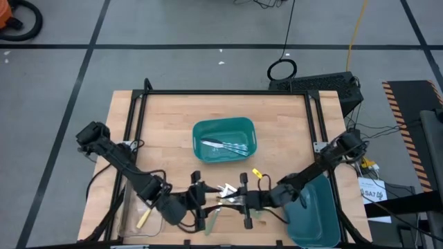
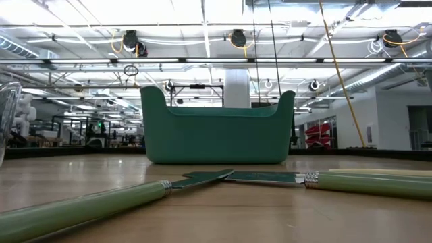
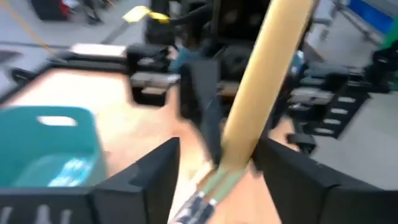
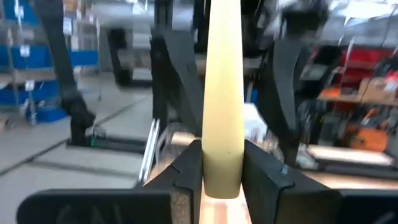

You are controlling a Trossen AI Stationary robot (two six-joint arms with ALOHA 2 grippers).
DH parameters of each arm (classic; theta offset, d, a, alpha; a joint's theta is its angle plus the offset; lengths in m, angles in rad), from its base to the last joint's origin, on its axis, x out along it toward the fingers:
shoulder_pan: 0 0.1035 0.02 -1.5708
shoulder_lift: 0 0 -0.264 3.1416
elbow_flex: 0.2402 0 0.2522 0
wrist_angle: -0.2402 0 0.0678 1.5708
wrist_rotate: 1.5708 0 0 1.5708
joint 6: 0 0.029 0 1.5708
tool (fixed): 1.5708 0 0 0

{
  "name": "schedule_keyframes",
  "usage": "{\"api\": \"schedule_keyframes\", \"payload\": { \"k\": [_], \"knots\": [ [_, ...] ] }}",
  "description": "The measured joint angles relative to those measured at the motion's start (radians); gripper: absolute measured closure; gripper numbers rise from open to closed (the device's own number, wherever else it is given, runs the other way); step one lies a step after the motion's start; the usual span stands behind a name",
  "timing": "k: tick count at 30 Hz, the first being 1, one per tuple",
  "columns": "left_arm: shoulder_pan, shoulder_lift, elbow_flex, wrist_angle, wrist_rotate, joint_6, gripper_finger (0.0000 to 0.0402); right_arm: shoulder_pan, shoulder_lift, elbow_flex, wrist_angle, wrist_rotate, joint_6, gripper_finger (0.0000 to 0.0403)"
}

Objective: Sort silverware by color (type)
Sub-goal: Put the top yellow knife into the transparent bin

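A pale-yellow-handled piece of silverware (image 1: 225,189) hangs in the air over the table's near middle, between my two grippers. My right gripper (image 4: 222,169) is shut on it. My left gripper (image 3: 217,168) is open; its fingers stand wide on either side of the yellow handle (image 3: 264,81) and show no contact with it. Two green-handled knives (image 2: 81,206) (image 2: 368,183) lie flat on the table below. All-metal pieces (image 1: 227,146) lie in the teal bin (image 1: 201,131) at the table's centre. My right gripper pinches the yellow handle near its thick end (image 4: 222,177) between its two fingers (image 4: 186,171). The piece stands up across the fingers, clear of the table. Its head is out of the picture.
A second teal bin (image 1: 320,220) stands at the near right corner. A clear container (image 1: 131,220) at the near left holds a yellow-handled piece (image 1: 143,219). Green-handled pieces (image 1: 211,221) lie near the front edge under the grippers. Bare wood lies along the far side.
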Motion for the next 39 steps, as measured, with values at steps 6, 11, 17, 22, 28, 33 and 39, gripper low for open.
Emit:
{"api": "schedule_keyframes", "payload": {
  "k": [6, 11, 17, 22, 28, 33, 39],
  "knots": [
    [-0.074, 0.0, 0.0, 0.091, -0.182, 0.124, 0.0152, 0.038, 0.0, 0.0, 0.154, 0.051, -0.11, 0.033],
    [-0.098, 0.0, 0.0, 0.224, -0.189, 0.223, 0.015, 0.03, 0.042, 0.0, 0.275, 0.051, -0.145, 0.033],
    [-0.092, 0.0, 0.0, 0.296, -0.19, 0.248, 0.015, 0.025, 0.141, -0.001, 0.483, 0.002, -0.218, 0.033],
    [-0.068, 0.049, 0.0, 0.39, -0.131, 0.272, 0.0149, 0.015, 0.169, 0.001, 0.522, -0.058, -0.235, 0.033],
    [-0.037, 0.102, 0.0, 0.495, -0.115, 0.307, 0.0157, 0.012, 0.167, 0.003, 0.525, -0.058, -0.268, 0.033],
    [-0.026, 0.105, 0.0, 0.496, -0.087, 0.31, 0.021, 0.013, 0.167, 0.003, 0.526, -0.059, -0.273, 0.033],
    [-0.007, 0.105, 0.0, 0.49, -0.012, 0.309, 0.0281, 0.012, 0.167, 0.003, 0.526, -0.059, -0.275, 0.033]
  ]
}}
